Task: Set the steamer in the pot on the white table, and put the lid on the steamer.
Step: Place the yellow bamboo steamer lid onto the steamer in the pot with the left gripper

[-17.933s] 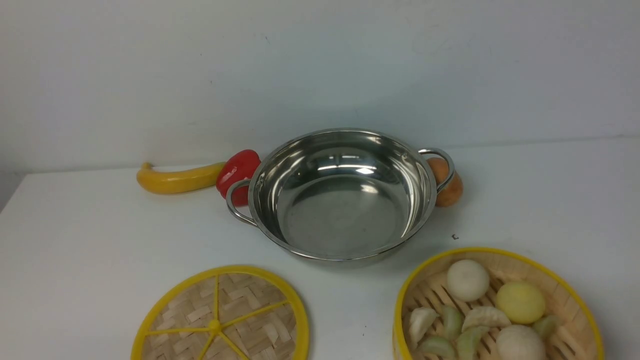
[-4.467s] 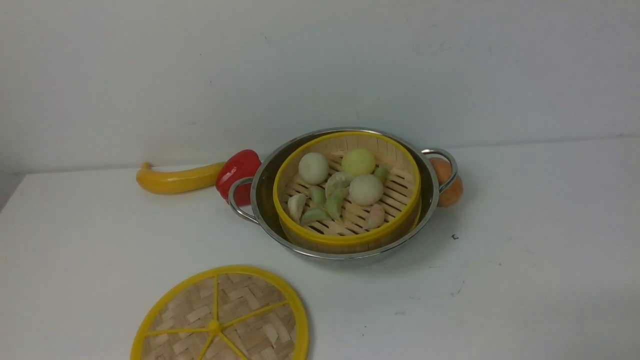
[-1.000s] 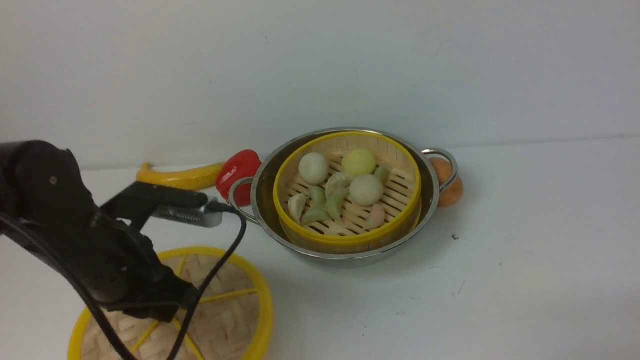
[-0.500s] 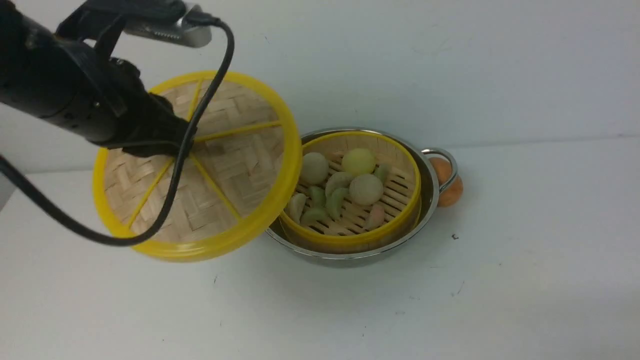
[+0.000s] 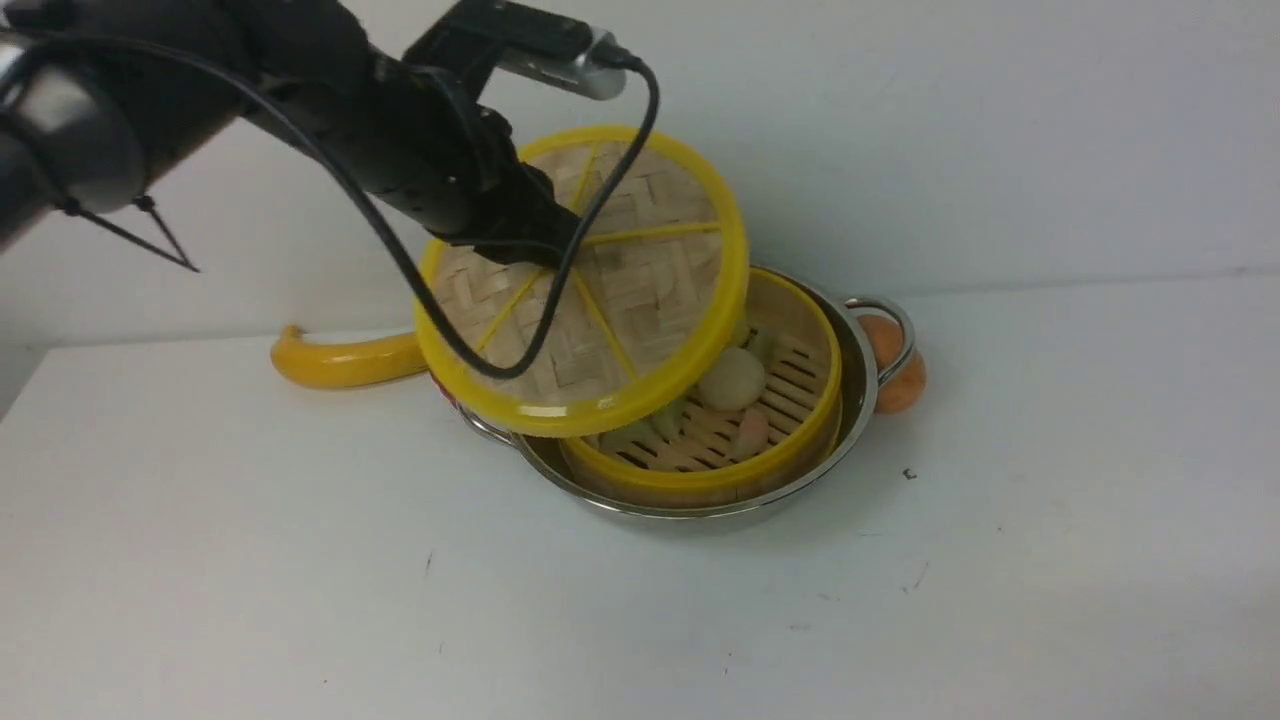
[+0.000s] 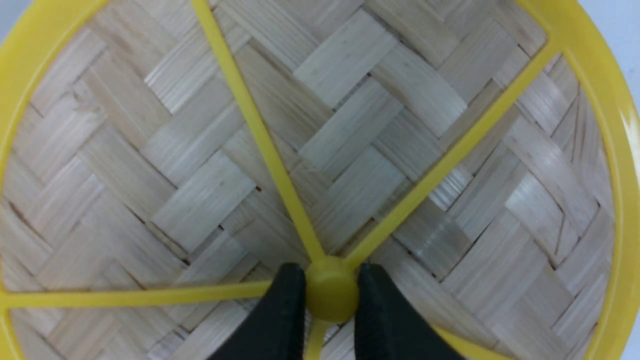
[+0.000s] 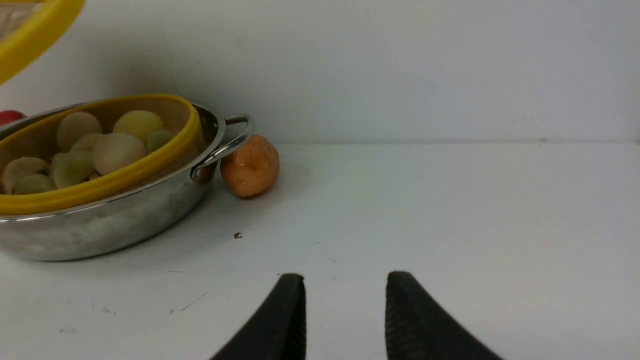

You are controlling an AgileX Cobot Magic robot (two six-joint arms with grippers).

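White table (image 5: 300, 560) and a pale wall behind it are framing the scene. The left end effector (image 6: 330, 281) is pinching the yellow hub (image 6: 331, 295) of the lid (image 5: 640, 300), its fingers closed tight on either side of it. Earlier that lid was lying flat on the table, in front of the pot (image 5: 862, 372) and to its left. Now it is hanging tilted in the air over the pot's left half, already overlapping the steamer (image 5: 790, 445) and clear of its rim. The steamer is sitting inside the pot with its buns and dumplings, so the 1st half of the task is looking done. The lid's carry seems nearly over, with centring, levelling and lowering probably left. The right end effector (image 7: 345, 295) is hanging partly open and empty, low over the table to the right of the pot. An orange fruit (image 5: 903, 378) is lying against the pot's right handle, and a banana (image 5: 340, 362) is lying beyond its left side.
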